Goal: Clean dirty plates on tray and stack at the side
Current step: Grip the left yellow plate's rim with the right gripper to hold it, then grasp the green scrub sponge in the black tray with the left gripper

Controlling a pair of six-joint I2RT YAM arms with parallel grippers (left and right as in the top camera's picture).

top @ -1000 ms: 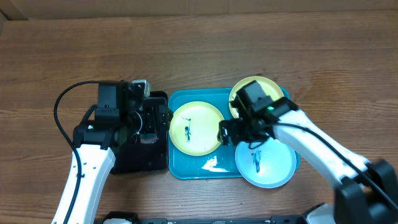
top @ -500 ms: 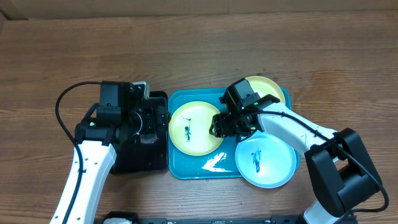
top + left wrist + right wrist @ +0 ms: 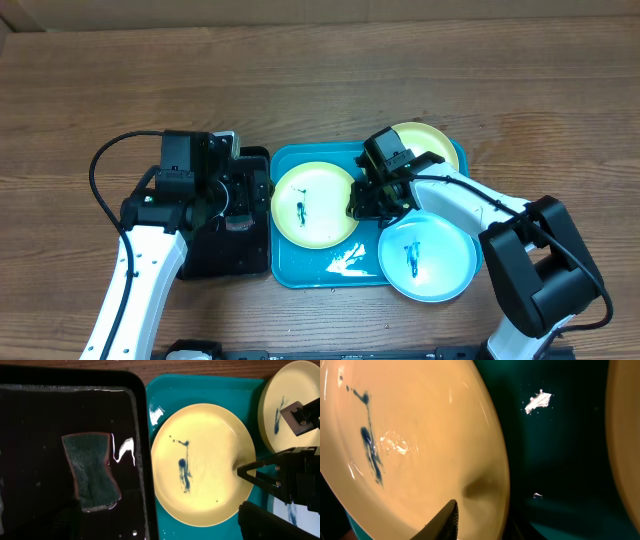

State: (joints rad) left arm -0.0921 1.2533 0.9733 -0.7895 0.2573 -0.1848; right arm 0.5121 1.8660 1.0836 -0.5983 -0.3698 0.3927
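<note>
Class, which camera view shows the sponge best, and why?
The left wrist view: the sponge lies whole and unobstructed in the black tray. Overhead, the left arm mostly hides it. The right wrist view shows only two plates, the gripper's fingers and the teal tray.

White arms (image 3: 135, 290), black right gripper (image 3: 356, 210), looping black cable (image 3: 95, 175).

The wooden table (image 3: 400, 70) carries the teal tray (image 3: 300, 274) beside a black tray (image 3: 225, 258).
</note>
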